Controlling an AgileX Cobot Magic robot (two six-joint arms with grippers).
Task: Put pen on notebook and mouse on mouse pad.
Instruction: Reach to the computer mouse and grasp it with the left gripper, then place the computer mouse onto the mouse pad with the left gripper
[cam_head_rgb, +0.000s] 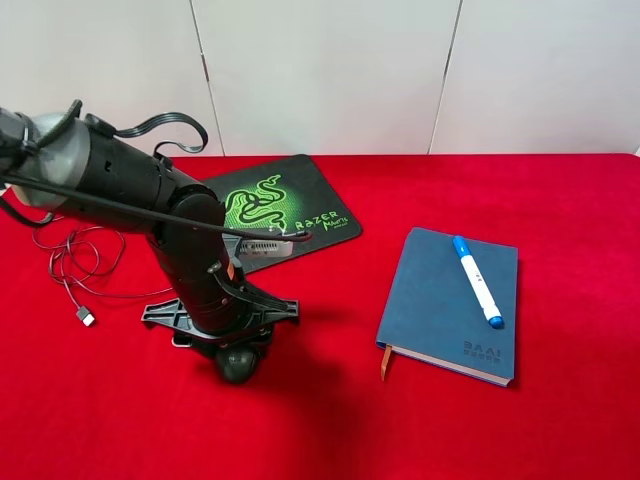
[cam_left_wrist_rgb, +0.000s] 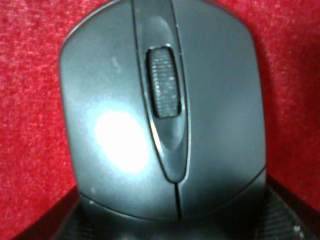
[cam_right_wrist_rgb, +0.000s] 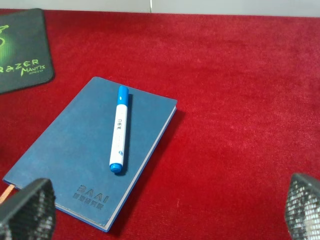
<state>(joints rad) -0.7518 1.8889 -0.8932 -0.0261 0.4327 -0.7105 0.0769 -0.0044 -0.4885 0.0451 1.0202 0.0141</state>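
The dark glossy mouse (cam_left_wrist_rgb: 165, 125) fills the left wrist view, scroll wheel up, resting on the red cloth. My left gripper (cam_head_rgb: 236, 352) is down over it, and its mesh fingers (cam_left_wrist_rgb: 45, 225) hug the mouse's (cam_head_rgb: 240, 364) rear sides. The mouse's thin cable (cam_head_rgb: 75, 262) lies coiled to the left. The black Razer mouse pad (cam_head_rgb: 300, 205) lies behind my left arm. The blue-grey notebook (cam_head_rgb: 440, 300) lies on the right with the blue-capped white pen (cam_head_rgb: 477, 280) resting diagonally on its cover. My right gripper (cam_right_wrist_rgb: 165, 212) hovers open in front of the notebook (cam_right_wrist_rgb: 75, 150) and pen (cam_right_wrist_rgb: 119, 129).
Red cloth (cam_head_rgb: 560, 200) covers the whole table, with a white wall behind it. The cable's USB plug (cam_head_rgb: 86, 317) lies near the left edge. The left arm's body (cam_head_rgb: 120, 185) leans over part of the mouse pad.
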